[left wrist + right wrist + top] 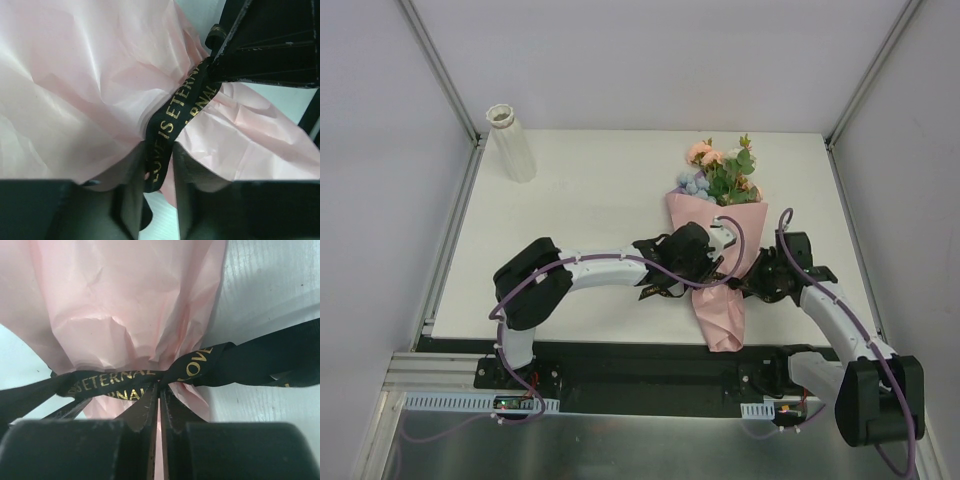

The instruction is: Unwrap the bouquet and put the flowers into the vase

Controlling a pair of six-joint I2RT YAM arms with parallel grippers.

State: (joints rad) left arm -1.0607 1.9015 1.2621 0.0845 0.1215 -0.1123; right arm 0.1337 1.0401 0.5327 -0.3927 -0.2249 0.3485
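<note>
The bouquet [715, 235] lies on the table, its flowers [722, 168] pointing away from me and the pink paper tail toward the near edge. A black ribbon [172, 112] with gold lettering ties its waist. My left gripper [705, 265] comes in from the left; in its wrist view the gripper [159, 150] is part open around a ribbon tail. From the right, my right gripper [748, 282] reaches the same spot. Its own view shows the gripper [161, 387] nearly closed, pinching the ribbon [110, 381] at the knot. The white ribbed vase [512, 145] stands upright at the far left.
White walls with metal posts enclose the table [590, 210] on three sides. The vase stands close to the left wall. The two arms meet over the bouquet's waist, near the table's front right. A dark channel runs along the near edge.
</note>
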